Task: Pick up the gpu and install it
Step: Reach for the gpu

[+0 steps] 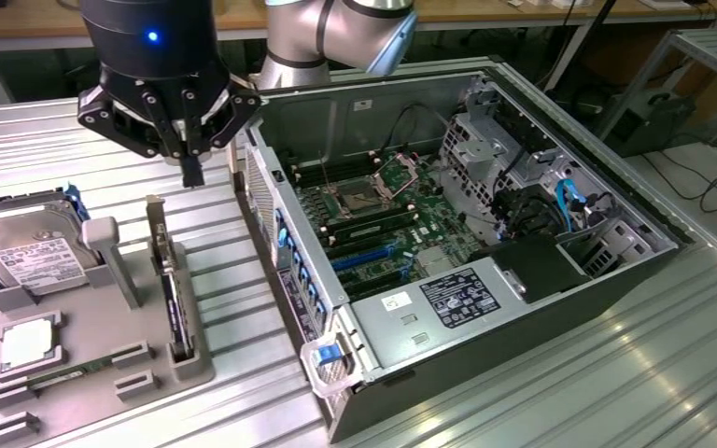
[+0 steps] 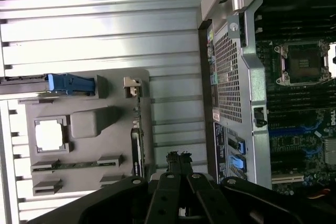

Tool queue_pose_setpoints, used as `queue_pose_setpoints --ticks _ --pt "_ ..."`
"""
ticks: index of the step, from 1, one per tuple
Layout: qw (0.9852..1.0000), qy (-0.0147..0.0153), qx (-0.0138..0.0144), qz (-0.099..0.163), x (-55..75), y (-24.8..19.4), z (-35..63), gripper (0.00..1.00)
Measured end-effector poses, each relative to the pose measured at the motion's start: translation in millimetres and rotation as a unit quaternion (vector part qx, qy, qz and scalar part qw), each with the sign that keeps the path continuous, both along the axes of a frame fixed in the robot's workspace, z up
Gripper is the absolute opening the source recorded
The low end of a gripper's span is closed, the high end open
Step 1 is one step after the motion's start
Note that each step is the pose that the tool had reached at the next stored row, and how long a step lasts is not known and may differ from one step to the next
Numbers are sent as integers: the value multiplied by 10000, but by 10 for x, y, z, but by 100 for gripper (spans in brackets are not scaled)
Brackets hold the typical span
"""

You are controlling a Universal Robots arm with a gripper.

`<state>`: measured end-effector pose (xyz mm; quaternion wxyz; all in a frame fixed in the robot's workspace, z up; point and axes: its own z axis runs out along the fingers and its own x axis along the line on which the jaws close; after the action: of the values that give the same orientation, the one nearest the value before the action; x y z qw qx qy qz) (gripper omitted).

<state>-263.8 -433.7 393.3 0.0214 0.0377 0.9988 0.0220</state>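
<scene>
A: Where was the gpu?

B: It stood on its long edge in a slot along the edge of the grey holder that faced the computer case. Its pale bracket rose at the end of the slot farther from the exterior camera. From the wrist view it showed edge-on, a thin dark strip at that same edge of the holder.

A: And the gripper?

B: It hung in the air above the bracket end of the card, clear of it, roughly over the holder's case-side edge. Its fingers were pressed together with nothing between them.

A: What else did the holder carry?

B: A silver hard drive lay tilted at the corner away from the case, toward the worktop's edge on the exterior view's left. A small square chip sat flat in a recess below it, well apart from the card.

A: How did the case lie?

B: On its side on the ribbed metal worktop, just beside the holder, open upward. The motherboard was exposed inside, and the wrist view caught its processor socket
</scene>
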Motion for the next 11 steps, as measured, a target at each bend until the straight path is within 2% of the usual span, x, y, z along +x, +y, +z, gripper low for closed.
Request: queue_pose_setpoints --ticks 11 --pt "10000 0 0 0 -117 -48 0 11"
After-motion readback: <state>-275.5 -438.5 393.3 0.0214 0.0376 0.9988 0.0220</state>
